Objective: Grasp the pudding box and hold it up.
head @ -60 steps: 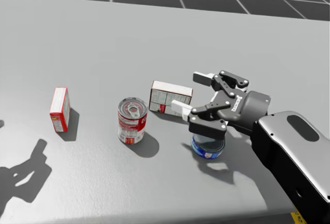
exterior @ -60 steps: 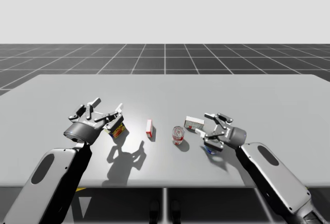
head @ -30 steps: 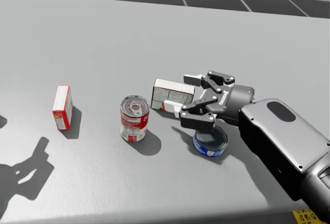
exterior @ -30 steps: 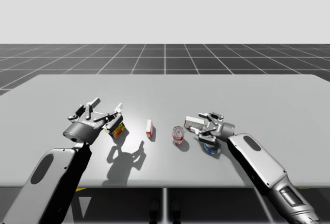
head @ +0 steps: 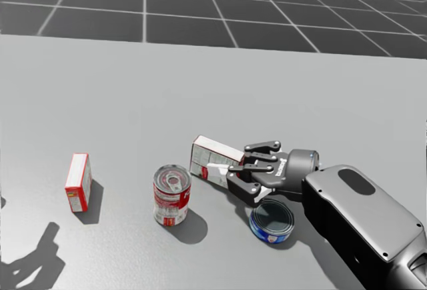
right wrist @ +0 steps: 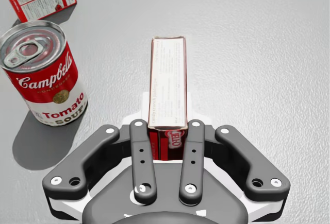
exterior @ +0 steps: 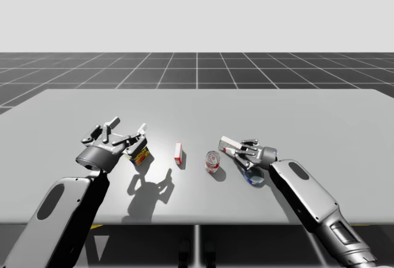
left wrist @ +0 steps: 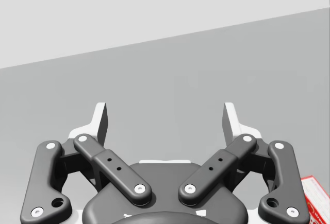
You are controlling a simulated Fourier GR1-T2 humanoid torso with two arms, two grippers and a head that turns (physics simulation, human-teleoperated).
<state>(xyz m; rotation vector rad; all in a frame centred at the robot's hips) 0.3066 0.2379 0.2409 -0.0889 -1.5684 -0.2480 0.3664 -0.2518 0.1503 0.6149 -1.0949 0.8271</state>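
The pudding box (right wrist: 167, 80), a narrow white box with red edges, sits between the fingers of my right gripper (right wrist: 166, 131), which is shut on its near end. In the head view the pudding box (head: 210, 159) tilts just above the table, beside the red soup can, with my right gripper (head: 230, 169) on its right end. The high view shows the pudding box (exterior: 229, 143) and my right gripper (exterior: 240, 151) right of centre. My left gripper (exterior: 128, 126) hovers open at the left with nothing between its fingers (left wrist: 100, 118).
A red soup can (head: 172, 195) stands just left of the held box. A flat blue can (head: 271, 221) lies under my right wrist. A small red and white box (head: 79, 182) stands further left. A yellow and red can (exterior: 140, 154) sits under my left gripper.
My right gripper has moved left onto the pudding box and shut on it, and the box now tilts. My head has turned upward slightly. The left arm has not moved.
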